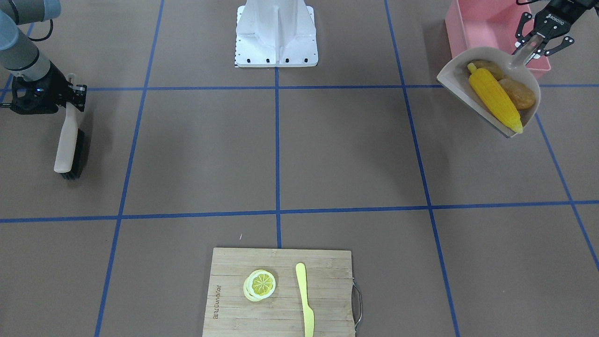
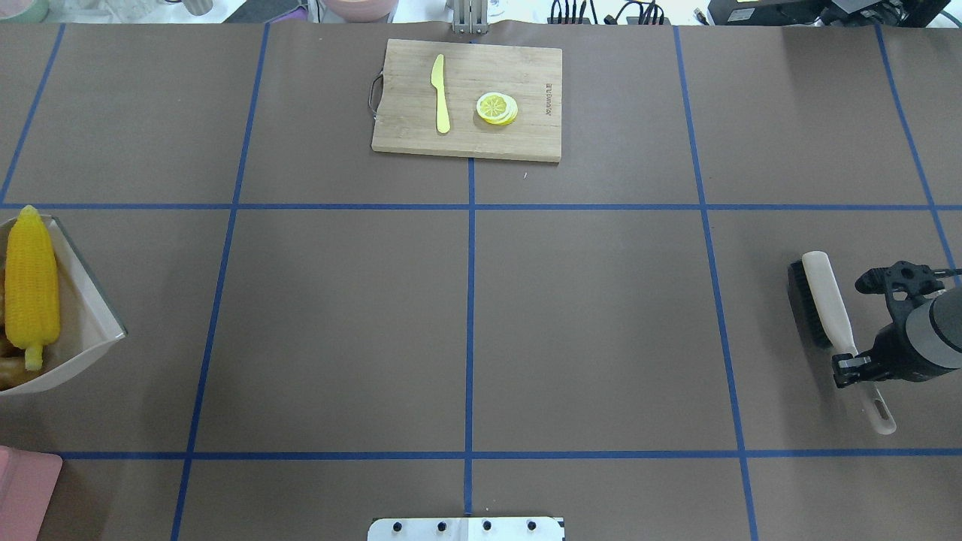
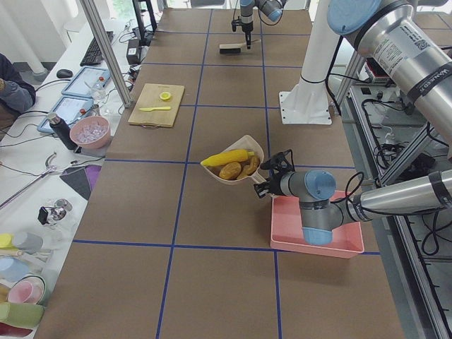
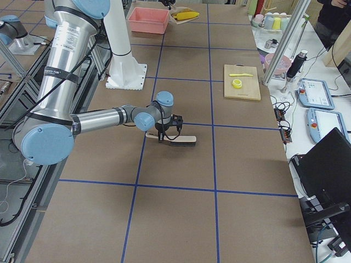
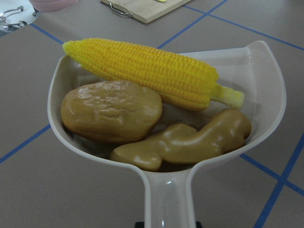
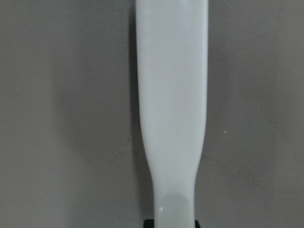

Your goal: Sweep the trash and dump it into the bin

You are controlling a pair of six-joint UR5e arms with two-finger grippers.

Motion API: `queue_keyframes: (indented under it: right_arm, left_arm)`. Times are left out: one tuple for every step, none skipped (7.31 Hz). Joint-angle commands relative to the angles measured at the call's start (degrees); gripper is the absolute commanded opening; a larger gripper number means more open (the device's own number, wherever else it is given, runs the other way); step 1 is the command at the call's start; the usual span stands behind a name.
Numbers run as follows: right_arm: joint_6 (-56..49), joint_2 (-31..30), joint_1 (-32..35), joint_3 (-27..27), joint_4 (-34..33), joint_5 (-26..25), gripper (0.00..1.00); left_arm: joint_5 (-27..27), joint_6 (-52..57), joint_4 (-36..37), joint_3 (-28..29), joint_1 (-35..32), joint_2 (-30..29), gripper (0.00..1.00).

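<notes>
At the 9 o'clock position from the robot base [image 2: 466, 530], closest in on the overhead view, I read the pink bin [image 1: 482, 25]. It stands upright on the table [image 2: 338, 323], and I see nothing inside it.

Just beyond the bin, at about 10 o'clock, I have the left gripper [image 1: 535, 46]. Its fingers are pinched onto the handle of the beige dustpan [image 1: 455, 77]. The pan appears lifted off the table, roughly level, with its mouth pointing away from the gripper. It sits beside the bin's far wall, not over the opening.

All three trash items lie in the pan:
1. The corn cob [image 5: 147, 71] lies across the mouth end.
2. The potato-like lump [image 5: 111, 110] lies behind it, touching it.
3. The ginger root [image 5: 190, 142] lies nearest the handle, touching the lump.

At about 2 o'clock, well apart from the pan, I have the right gripper [image 2: 855, 361]. It is clamped on the pale handle of the brush [image 2: 823, 300]. The brush head points toward 12 o'clock, with the black bristles facing the table centre. I cannot tell whether the bristles touch the table.

At 12 o'clock, farthest out, a cutting board [image 2: 526, 75] carries a lemon slice [image 2: 496, 108] and a yellow knife [image 2: 440, 94], lying apart from each other.
</notes>
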Motion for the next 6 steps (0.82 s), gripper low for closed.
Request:
queue_keyframes:
  right_arm:
    - [0.0,0.1,-0.1,-0.3,0.0,0.1,0.16]
    - [0.0,0.1,-0.1,-0.3,0.0,0.1,0.53]
    - [0.0,0.3,0.0,-0.3,0.0,1.0,0.71]
    - [-0.1,0.3,0.0,-0.2,0.4,1.1,1.00]
    - [-0.1,0.3,0.0,-0.4,2.3,1.3,1.00]
    - [-0.2,0.4,0.3,0.0,2.9,1.4,1.00]
  left_arm:
    - [-8.3,1.0,-1.2,2.0,-13.7,1.5,0.00]
    - [-15.3,3.3,-1.0,3.2,-19.6,2.1,0.00]
    - [-16.9,3.6,-1.4,3.6,-22.2,6.1,0.00]
    - [-24.3,6.3,-0.9,4.1,-25.6,8.9,0.00]
    - [-29.7,11.1,-0.5,4.4,-28.4,12.1,0.00]
    - [-33.6,16.3,-0.4,4.5,-30.5,15.7,0.00]
